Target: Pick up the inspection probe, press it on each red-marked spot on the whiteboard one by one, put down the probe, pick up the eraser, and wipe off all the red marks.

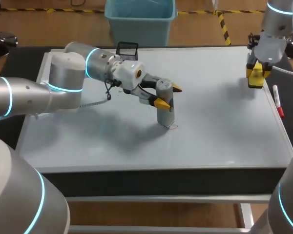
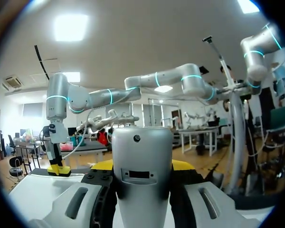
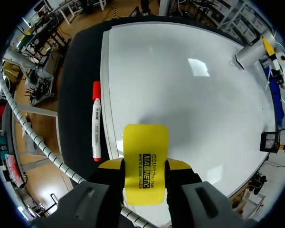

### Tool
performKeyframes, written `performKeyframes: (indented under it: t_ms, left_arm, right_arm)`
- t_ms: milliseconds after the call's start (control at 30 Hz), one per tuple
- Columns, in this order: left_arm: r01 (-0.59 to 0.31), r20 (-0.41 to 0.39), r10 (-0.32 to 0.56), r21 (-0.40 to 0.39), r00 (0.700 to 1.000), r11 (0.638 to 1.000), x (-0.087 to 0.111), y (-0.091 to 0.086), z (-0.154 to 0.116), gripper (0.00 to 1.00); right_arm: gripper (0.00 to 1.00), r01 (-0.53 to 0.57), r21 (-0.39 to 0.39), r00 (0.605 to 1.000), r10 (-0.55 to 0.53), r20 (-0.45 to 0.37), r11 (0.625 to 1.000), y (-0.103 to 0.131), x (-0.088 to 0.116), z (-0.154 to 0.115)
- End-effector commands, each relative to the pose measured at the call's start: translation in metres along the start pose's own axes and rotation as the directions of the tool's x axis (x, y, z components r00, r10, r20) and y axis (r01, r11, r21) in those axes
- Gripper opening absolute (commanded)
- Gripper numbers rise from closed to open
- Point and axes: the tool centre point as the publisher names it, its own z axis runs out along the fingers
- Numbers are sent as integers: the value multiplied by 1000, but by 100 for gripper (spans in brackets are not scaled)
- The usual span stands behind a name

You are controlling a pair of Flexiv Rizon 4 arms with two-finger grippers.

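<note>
Our inspection probe stands upright near the middle of the whiteboard, with our left tool clamped around its upper part. Our right tool is clamped on the yellow eraser over the board's right edge. Just beside that edge a red marker lies on the dark surface. A black mesh holder sits at the far edge. Only our head and right wrist views show the probe's foot on the board.
</note>
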Motion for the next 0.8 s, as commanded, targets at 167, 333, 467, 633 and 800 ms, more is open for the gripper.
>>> performKeyframes:
  t_ms: [167, 333, 467, 633, 800]
  left_arm:
    - [-15, -34, 15, 4, 999, 1000, -8, 9, 5, 0]
    - [-6, -36, 6, -6, 999, 1000, -9, 14, 6, 0]
    - [5, -35, -5, -4, 999, 1000, -9, 17, 6, 0]
    - [14, -33, -15, -9, 999, 1000, -10, 19, 6, 0]
    - [27, -28, -28, -11, 999, 1000, -11, 22, 4, 0]
  right_arm:
    - [0, 2, 0, 1000, -2, -3, 1000, 0, 1, -1]
    - [0, 2, 0, 1000, -2, -3, 1000, 0, 1, -1]
    - [0, 2, 0, 1000, -2, -3, 1000, 0, 1, -1]
    - [0, 2, 0, 1000, -2, -3, 1000, 0, 1, -1]
    - [0, 2, 0, 1000, -2, -3, 1000, 0, 1, -1]
